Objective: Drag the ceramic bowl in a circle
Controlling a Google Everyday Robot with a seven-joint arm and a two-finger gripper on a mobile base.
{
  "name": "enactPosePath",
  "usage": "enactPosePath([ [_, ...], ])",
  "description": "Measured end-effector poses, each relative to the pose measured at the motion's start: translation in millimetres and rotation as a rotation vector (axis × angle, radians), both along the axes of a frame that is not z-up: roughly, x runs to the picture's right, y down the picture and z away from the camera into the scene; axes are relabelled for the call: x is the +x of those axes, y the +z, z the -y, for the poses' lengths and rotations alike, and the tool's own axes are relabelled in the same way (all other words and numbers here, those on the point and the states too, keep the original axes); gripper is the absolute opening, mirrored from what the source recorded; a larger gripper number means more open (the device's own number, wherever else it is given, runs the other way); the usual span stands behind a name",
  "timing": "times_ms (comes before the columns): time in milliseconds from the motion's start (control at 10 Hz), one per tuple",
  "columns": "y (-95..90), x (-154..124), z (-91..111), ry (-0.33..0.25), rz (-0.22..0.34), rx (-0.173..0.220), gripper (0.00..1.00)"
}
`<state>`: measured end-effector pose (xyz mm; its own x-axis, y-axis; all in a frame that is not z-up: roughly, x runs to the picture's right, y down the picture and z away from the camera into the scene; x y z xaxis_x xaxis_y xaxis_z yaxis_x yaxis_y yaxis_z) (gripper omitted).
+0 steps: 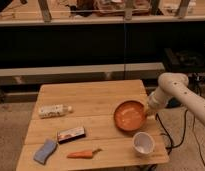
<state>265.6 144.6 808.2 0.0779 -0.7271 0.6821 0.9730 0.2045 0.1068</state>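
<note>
End effector [146, 113] meets the ceramic bowl [129, 115] at its right rim, so the bowl slides flat across the surface [91, 97]; the fingers are nearly closed.

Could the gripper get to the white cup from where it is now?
Probably yes. The gripper sits at the right rim of the bowl, and the cup stands just below it near the table's front right corner, with nothing between them.
</note>
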Motion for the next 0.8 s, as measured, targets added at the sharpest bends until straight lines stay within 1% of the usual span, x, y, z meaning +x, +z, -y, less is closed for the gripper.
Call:
enactPosePath([
  [100,0.6,-18,-13,-0.045,0.032,-0.033,0.02],
  [200,1.0,-38,-22,-0.075,0.064,-0.052,0.02],
  [600,7.5,-122,-37,-0.141,0.225,-0.087,0.02],
  [800,13.0,-160,-36,-0.137,0.31,-0.083,0.02],
])
